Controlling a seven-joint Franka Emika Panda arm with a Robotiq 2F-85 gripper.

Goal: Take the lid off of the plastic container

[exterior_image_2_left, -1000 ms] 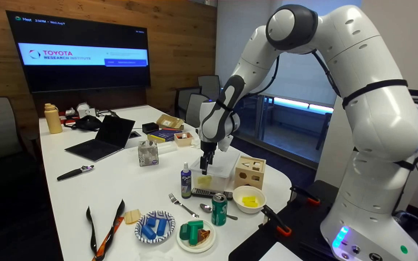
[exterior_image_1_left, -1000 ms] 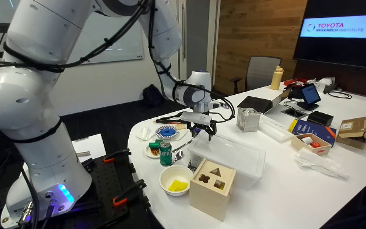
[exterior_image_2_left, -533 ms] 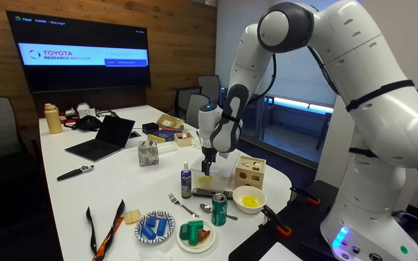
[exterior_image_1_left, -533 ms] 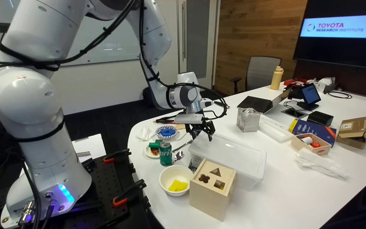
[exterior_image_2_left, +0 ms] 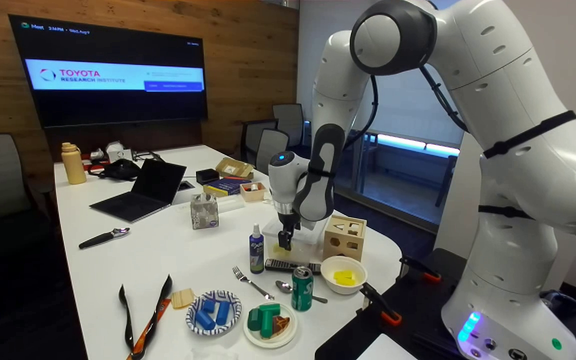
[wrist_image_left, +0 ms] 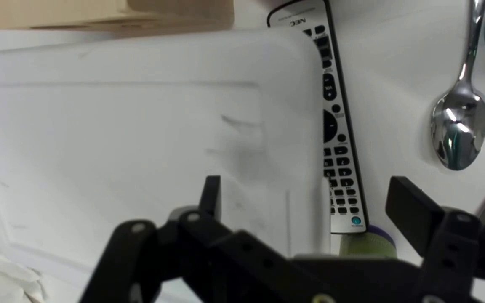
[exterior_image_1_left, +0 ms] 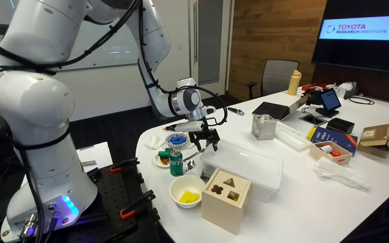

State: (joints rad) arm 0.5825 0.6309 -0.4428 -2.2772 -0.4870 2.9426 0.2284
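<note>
The glossy white arm (exterior_image_1_left: 39, 104) has black cables (exterior_image_1_left: 100, 41) and black fingers (wrist_image_left: 413, 214).

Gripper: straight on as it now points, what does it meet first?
Likely the flat, translucent white rectangular plastic lid, under one of the open jaws; the other is past its edge. Depth is unclear.

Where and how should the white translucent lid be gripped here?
Probably the short edge of the lid nearest the remote control, coming from that end. The lid is flat and broad with no handle showing, so the rim looks likeliest. In the wrist view the open gripper straddles that edge; the wooden shape-sorter box crowds one long side.
</note>
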